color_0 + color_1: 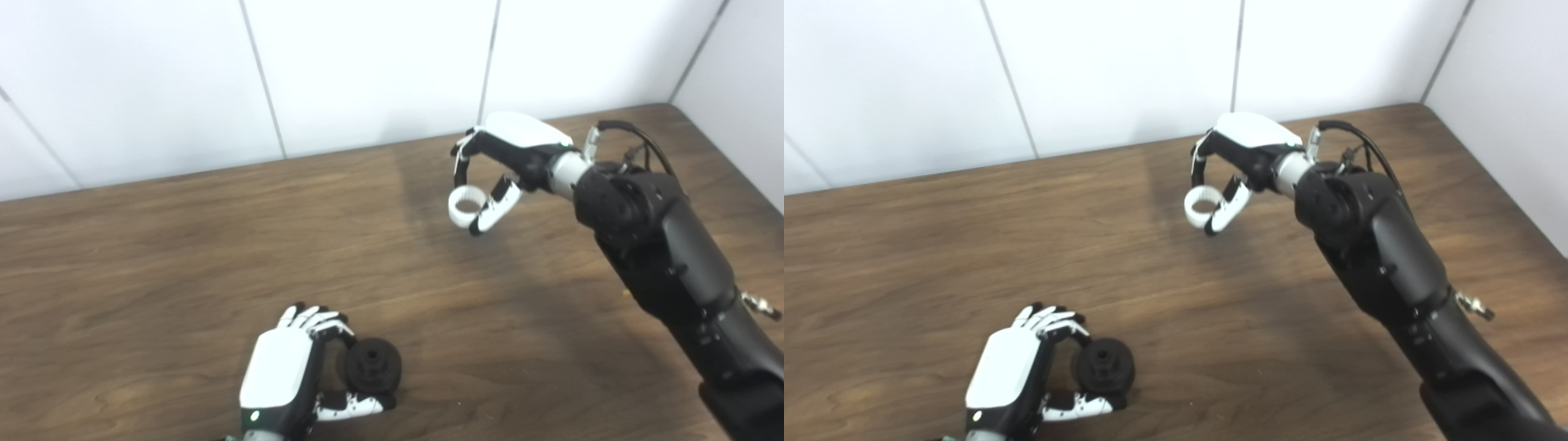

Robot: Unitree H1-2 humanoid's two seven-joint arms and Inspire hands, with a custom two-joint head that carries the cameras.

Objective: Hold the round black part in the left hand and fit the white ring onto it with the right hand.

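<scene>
The round black part (372, 366) is at the near middle of the wooden table, with a raised hub on its face. My left hand (294, 373) is curled around it, fingers above and thumb below, holding it. The white ring (465, 207) hangs above the far side of the table, pinched between the fingers and thumb of my right hand (496, 168). The ring also shows in the right eye view (1203, 207), and the black part (1104, 366) too. The two hands are far apart, the ring well beyond and right of the black part.
The wooden table (184, 245) runs to a white panelled wall (367, 67) at the back and a wall at the right corner. My right forearm (667, 257) crosses the right side of the table.
</scene>
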